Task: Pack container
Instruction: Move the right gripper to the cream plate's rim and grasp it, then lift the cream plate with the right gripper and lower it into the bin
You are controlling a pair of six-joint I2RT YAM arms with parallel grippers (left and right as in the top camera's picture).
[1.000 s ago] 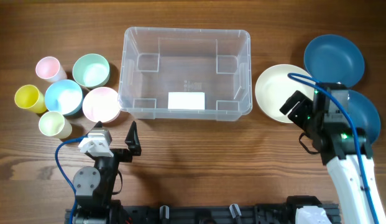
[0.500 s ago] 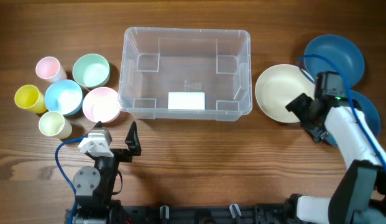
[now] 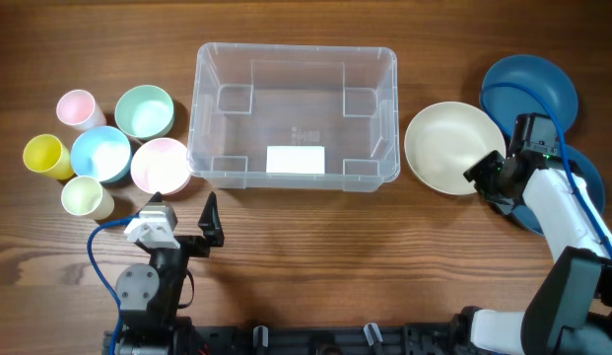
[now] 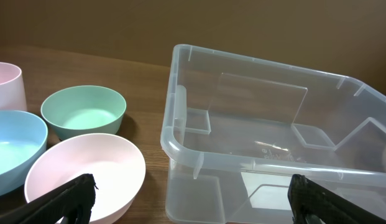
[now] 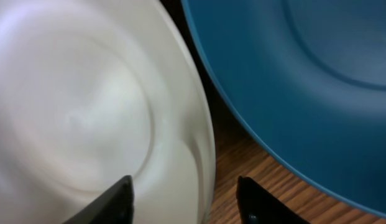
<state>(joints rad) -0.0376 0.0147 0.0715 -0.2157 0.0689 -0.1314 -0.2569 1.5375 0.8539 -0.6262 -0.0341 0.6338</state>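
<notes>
The clear plastic container [image 3: 294,47] stands empty at the table's back centre, a white label on its base; its near corner [image 4: 180,146] fills the left wrist view. My left gripper [image 3: 184,219] [image 4: 191,183] rests open in front of it, holding nothing. A cream bowl [image 3: 448,146] [image 5: 87,112] sits right of the container. My right gripper [image 3: 486,180] [image 5: 185,183] is at the bowl's right rim. Its jaws straddle that rim, one finger over the bowl's inside and one over the wood, with gaps showing on both sides.
Two dark blue bowls [image 3: 530,91] [image 5: 304,81] lie at the far right, one partly under my right arm. Left of the container are a green bowl [image 3: 145,110], a light blue bowl [image 3: 101,153], a pink bowl [image 3: 160,164] and three small cups [image 3: 44,155].
My right arm has come down to the cream bowl's right rim, and its jaws have narrowed around that rim. The left arm has not moved.
</notes>
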